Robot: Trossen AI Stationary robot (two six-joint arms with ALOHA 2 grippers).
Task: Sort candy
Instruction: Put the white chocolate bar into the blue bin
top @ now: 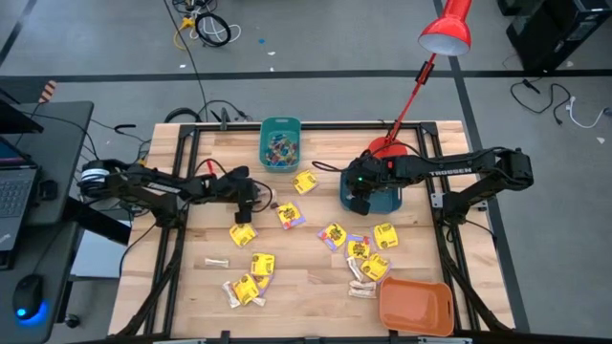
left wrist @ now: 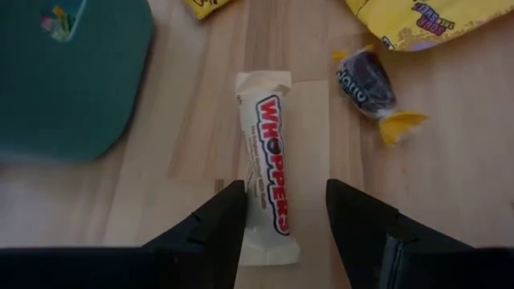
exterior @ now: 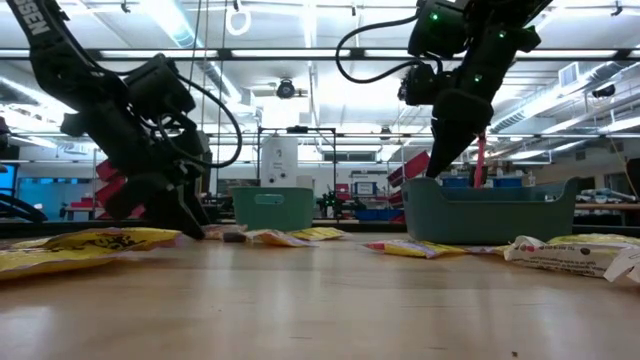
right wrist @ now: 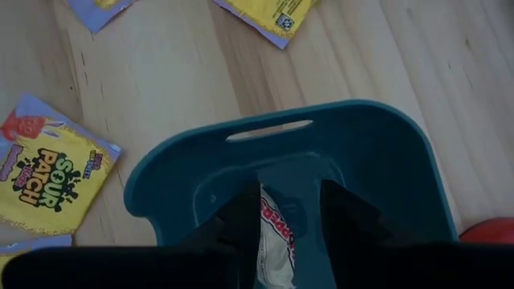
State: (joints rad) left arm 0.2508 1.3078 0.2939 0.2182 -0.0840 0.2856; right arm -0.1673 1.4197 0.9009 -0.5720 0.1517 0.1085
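Hovering low over the table (top: 316,277), the left gripper (left wrist: 283,210) is sitting with its 2 fingers spread apart on either side of a white Whoppers stick (left wrist: 267,160), which is lying flat on the wood between them, not pinched. Just beside it a small dark wrapped sweet (left wrist: 365,84) is lying, and a yellow packet (left wrist: 426,20) is poking in past that. In the high view this gripper is working near the middle-left of the table, below the small teal bin (top: 280,141), which is holding tiny colourful pieces.

Over on the other side, the right gripper (right wrist: 289,205) is hanging above the big teal bin (right wrist: 377,152), fingers part open and empty over a white wrapper with red print (right wrist: 277,241) lying inside. Sour Patch packets (top: 382,235) are lying scattered across the table, and a few pale sticks (top: 361,289) are sitting near the orange bin (top: 416,306) at the front right.
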